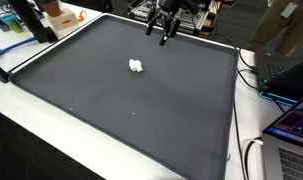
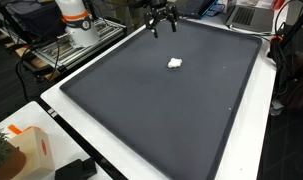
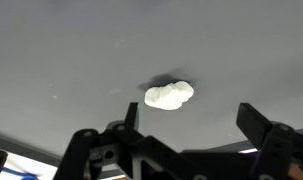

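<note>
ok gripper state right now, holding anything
Gripper: open, holding nothing; the white lump lies apart from it on the mat.

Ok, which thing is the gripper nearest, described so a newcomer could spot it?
Find the big dark grey mat in both exterior views. On its half toward the open gripper lies a small white lumpy object. Cloud-shaped, it stands out against the dark surface.

I see my gripper (image 1: 158, 35) hanging above the far edge of the dark mat (image 1: 141, 115), jaws spread wide, holding nothing. A small white lump (image 1: 137, 66) lies on the mat toward that far edge, near the gripper but apart from it. A laptop (image 1: 294, 125) sits just off the mat.
</note>
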Robot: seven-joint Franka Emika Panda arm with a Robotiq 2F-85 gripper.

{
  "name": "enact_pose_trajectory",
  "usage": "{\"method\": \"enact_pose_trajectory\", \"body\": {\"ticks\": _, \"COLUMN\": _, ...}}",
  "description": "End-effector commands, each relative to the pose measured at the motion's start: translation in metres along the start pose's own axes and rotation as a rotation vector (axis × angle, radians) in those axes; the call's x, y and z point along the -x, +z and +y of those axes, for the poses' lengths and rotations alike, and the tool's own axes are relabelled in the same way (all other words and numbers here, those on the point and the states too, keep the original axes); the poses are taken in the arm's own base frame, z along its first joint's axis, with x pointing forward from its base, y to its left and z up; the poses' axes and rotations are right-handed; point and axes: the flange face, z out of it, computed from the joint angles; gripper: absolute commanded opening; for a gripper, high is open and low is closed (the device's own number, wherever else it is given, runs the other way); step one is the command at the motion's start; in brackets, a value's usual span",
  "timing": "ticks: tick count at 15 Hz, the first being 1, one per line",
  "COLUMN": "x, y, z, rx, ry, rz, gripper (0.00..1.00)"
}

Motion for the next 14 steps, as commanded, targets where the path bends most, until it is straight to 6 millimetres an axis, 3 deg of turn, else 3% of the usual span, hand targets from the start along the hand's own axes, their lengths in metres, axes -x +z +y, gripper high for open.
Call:
{"method": "enact_pose_trajectory", "body": {"ticks": 1, "x": 0.001, "y": 0.001, "z": -0.001, "rx": -0.010, "ry": 0.017, "rz": 0.015, "gripper": 1.00}}
{"method": "enact_pose_trajectory", "body": {"ticks": 6, "x": -0.004, "y": 0.007, "z": 0.000, "rx": -0.015, "ry": 0.007, "rz": 0.024, "gripper": 1.00}}
{"method": "enact_pose_trajectory", "body": {"ticks": 10, "x": -0.034, "y": 0.005, "z": 0.012, "rx": -0.092, "ry": -0.115, "rz": -0.021, "gripper": 1.00}}
{"method": "enact_pose_trajectory", "body": {"ticks": 14, "x": -0.067, "y": 0.014, "z": 0.039, "rx": -0.117, "ry": -0.307, "rz": -0.086, "gripper": 1.00}}
